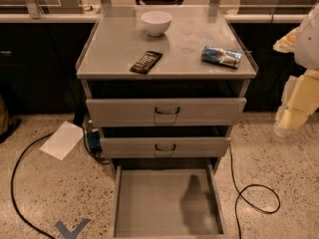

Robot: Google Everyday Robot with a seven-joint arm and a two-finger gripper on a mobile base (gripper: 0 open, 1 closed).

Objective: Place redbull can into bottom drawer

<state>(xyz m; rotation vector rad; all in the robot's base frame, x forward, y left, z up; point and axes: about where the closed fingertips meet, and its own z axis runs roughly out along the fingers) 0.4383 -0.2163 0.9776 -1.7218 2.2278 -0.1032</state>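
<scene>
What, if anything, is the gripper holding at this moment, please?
Nothing that can be seen: the gripper hangs right of the cabinet, while the redbull can lies untouched on its top.

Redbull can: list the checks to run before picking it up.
1. Can reachable: ok, it lies on its side on the right of the cabinet top.
2. Space around the can: ok, it is apart from the snack bar and the bowl.
3. Bottom drawer open: ok, pulled out with nothing in it.
4. Gripper at the can: not ok, it is off to the cabinet's right, above the top.
5. Cable out of the drawer: ok, it lies on the floor beside it.
</scene>
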